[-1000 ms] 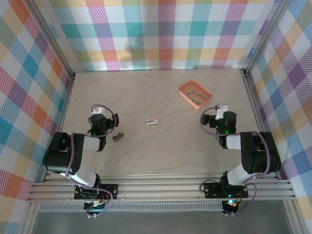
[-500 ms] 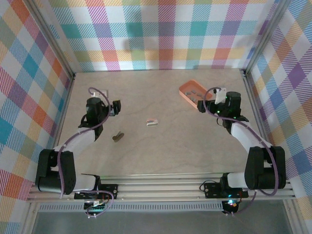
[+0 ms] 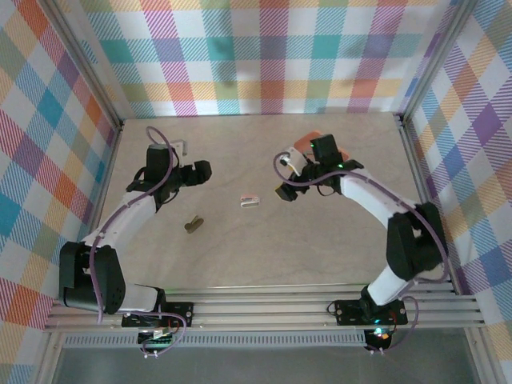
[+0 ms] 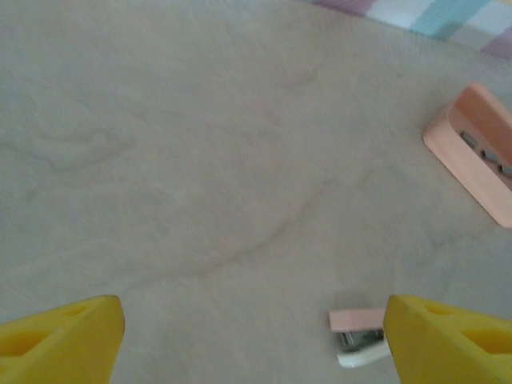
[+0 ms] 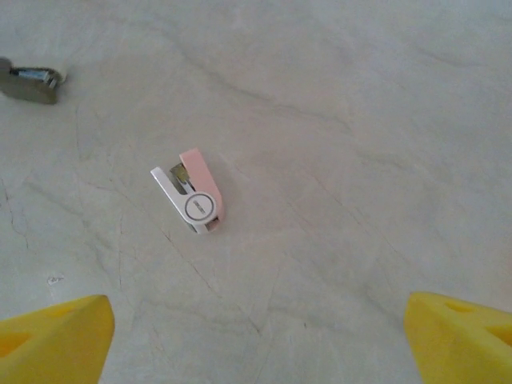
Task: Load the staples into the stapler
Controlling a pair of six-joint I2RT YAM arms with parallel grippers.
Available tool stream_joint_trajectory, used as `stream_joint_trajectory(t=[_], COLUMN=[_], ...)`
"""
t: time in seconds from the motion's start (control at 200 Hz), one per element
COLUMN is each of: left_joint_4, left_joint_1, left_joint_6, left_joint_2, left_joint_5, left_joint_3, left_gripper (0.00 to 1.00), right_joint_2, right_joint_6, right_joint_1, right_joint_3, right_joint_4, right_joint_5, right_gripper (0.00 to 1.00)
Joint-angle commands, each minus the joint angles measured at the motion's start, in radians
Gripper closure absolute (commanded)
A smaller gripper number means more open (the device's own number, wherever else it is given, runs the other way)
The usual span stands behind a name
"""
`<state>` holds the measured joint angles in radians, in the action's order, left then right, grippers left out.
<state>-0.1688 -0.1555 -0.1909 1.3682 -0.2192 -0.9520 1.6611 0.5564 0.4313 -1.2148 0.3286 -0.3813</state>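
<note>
The pink and white stapler lies on its side mid-table, slightly ajar, with a grey metal part showing between its halves. My left gripper hovers open to its left; in the left wrist view the stapler peeks out beside the right yellow fingertip. My right gripper is open just right of the stapler, which sits ahead of and apart from its fingers. Grey staples lie in the orange tray. In the top view the right arm covers most of the tray.
A small dull brown-grey object lies on the tabletop in front of the left arm, also at the right wrist view's upper left as the same object. Plaid walls enclose the table on three sides.
Both arms have unfolded from near their bases. The left gripper rose and turned toward the centre. The right gripper swung left past the tray to just beside the stapler.
</note>
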Motion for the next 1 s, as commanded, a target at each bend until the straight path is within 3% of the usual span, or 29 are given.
stream_joint_trajectory(t=[0.0, 0.22, 0.435, 0.69, 0.995], left_joint_4=[-0.076, -0.076, -0.037, -0.021, -0.018], left_joint_1=[-0.001, 0.002, 0.01, 0.013, 0.013], left_joint_6=[-0.022, -0.028, -0.056, -0.068, -0.068], left_joint_2=[0.013, 0.037, 0.034, 0.059, 0.101], left_joint_5=[-0.099, -0.126, -0.134, -0.136, -0.144], left_joint_3=[-0.018, -0.005, 0.03, 0.026, 0.007], left_gripper=[0.16, 0.16, 0.16, 0.16, 0.16], right_joint_2=[0.116, 0.332, 0.445, 0.399, 0.461], right_joint_6=[0.246, 0.376, 0.385, 0.107, -0.357], right_joint_1=[0.051, 0.112, 0.138, 0.026, -0.156], right_joint_3=[-0.106, -0.331, -0.409, -0.423, -0.609], right_joint_4=[0.133, 0.261, 0.26, 0.182, 0.327], right_joint_5=[-0.056, -0.048, -0.037, -0.04, 0.288], right_gripper=[0.09, 0.13, 0.14, 0.14, 0.12])
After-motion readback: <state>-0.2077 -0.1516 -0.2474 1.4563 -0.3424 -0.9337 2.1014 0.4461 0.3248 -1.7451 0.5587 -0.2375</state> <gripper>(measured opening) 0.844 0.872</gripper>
